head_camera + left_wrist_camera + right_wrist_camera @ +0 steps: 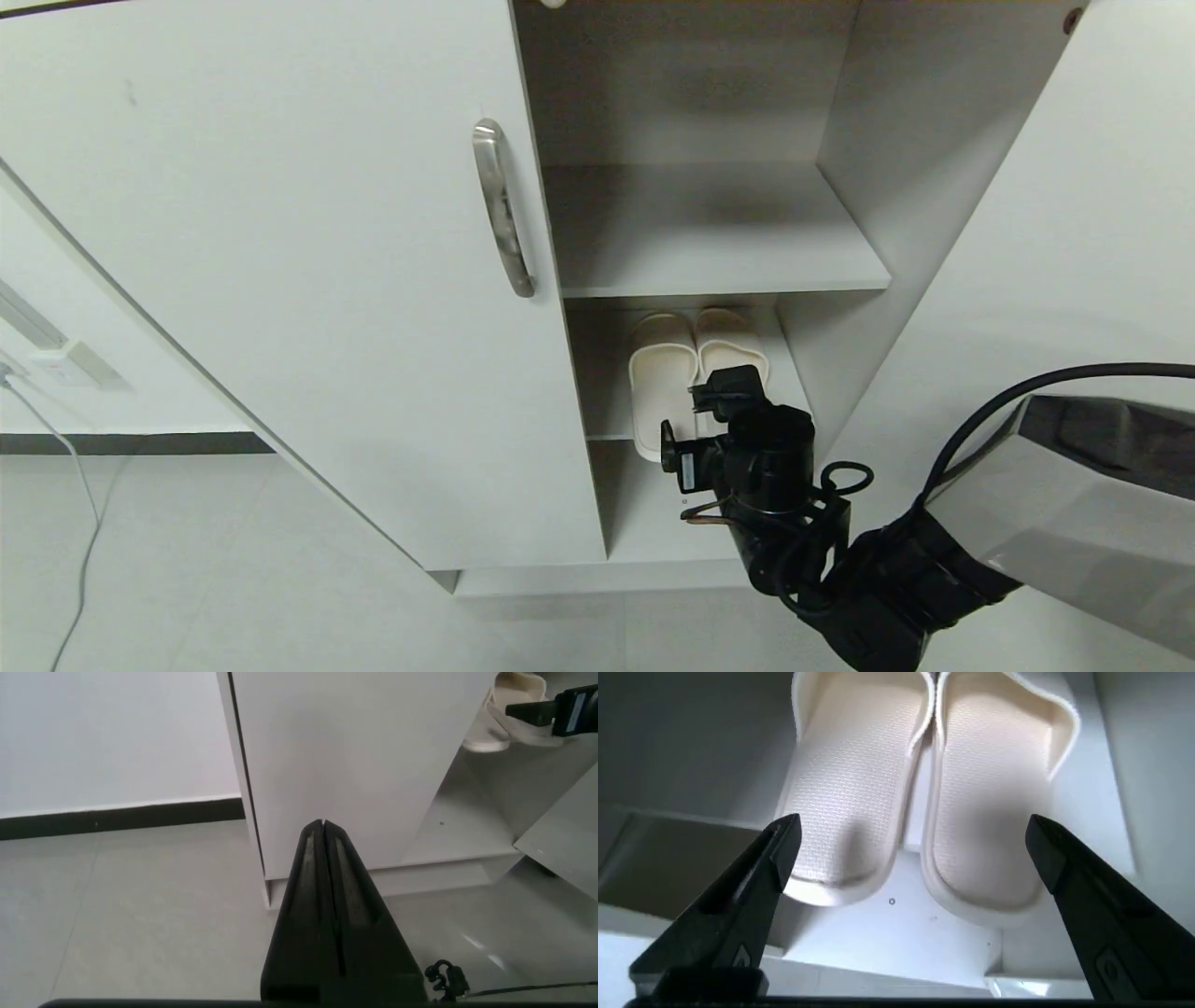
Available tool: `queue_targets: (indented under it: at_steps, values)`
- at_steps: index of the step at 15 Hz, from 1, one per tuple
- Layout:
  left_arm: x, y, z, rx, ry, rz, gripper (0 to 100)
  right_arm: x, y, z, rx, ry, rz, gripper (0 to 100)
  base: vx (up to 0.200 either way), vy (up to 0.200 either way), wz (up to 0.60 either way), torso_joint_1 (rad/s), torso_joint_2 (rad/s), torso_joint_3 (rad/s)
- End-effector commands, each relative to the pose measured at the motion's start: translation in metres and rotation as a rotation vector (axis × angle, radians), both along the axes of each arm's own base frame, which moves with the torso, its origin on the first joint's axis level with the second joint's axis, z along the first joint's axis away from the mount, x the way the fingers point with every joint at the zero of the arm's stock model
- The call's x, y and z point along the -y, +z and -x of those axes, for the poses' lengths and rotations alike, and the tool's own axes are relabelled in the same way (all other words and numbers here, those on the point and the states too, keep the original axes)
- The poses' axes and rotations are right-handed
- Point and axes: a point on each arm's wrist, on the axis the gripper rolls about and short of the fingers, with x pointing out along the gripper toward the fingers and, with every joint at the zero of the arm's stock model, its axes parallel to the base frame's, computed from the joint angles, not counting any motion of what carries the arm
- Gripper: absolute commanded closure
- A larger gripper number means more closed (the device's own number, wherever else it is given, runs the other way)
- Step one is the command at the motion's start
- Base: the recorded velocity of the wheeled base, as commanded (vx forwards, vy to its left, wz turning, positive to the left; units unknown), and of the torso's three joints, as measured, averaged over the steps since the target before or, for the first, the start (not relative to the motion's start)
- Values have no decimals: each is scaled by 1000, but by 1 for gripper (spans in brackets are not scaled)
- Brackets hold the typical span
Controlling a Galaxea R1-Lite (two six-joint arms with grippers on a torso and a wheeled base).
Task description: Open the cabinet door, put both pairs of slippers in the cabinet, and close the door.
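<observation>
Cabinet (896, 121), white, stands with one leaf shut and one leaf open. Far left — a wall socket (70, 366) with a cable (84, 560) running down past the dark skirting (131, 443) onto the tiled floor (280, 607). Left gripper (322, 826): fingers pressed flat together with nothing between them. It hangs above the floor tiles, pointed at the lower part of the shut left door (280, 233) and apart from it. That door carries a vertical metal handle (502, 207) along its inner edge. Right of this edge the interior is exposed: an upper shelf (709, 233), a lower shelf (597, 373) and the base panel (644, 523) beneath. One cream pair of slippers (667, 369) lies on the lower shelf, the two side by side and touching, toes toward the back. The heels are at the front edge, and the left heel appears to reach just past it. Right gripper (702, 415): positioned directly before the heels at shelf level, fingers spread wide — but narrower than the pair. It holds nothing, and no contact with either slipper can be seen. The right door (1074, 233) stands open at far right, with the right arm in front of it
</observation>
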Motion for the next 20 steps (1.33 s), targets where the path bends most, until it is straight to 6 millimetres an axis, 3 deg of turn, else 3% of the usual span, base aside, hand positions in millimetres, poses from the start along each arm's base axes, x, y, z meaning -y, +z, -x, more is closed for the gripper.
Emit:
queue_targets:
  at_steps: [1, 5, 11, 20]
  values:
    - [0, 0, 0, -2, -1, 0, 100, -1, 0, 10, -9, 20, 8, 0, -200, 0, 0, 2, 7, 7]
    - [0, 0, 0, -2, 2, 0, 100, -2, 3, 19, -4, 25, 3, 0, -200, 0, 0, 4, 1, -4]
    - [0, 0, 0, 0, 1, 1, 100, 9, 19, 21, 39, 12, -46, 0, 0, 0, 0, 0, 0, 0]
    - [0, 0, 0, 0, 2, 3, 100, 13, 12, 23, 14, 14, -19, 0, 0, 0, 0, 0, 0, 0]
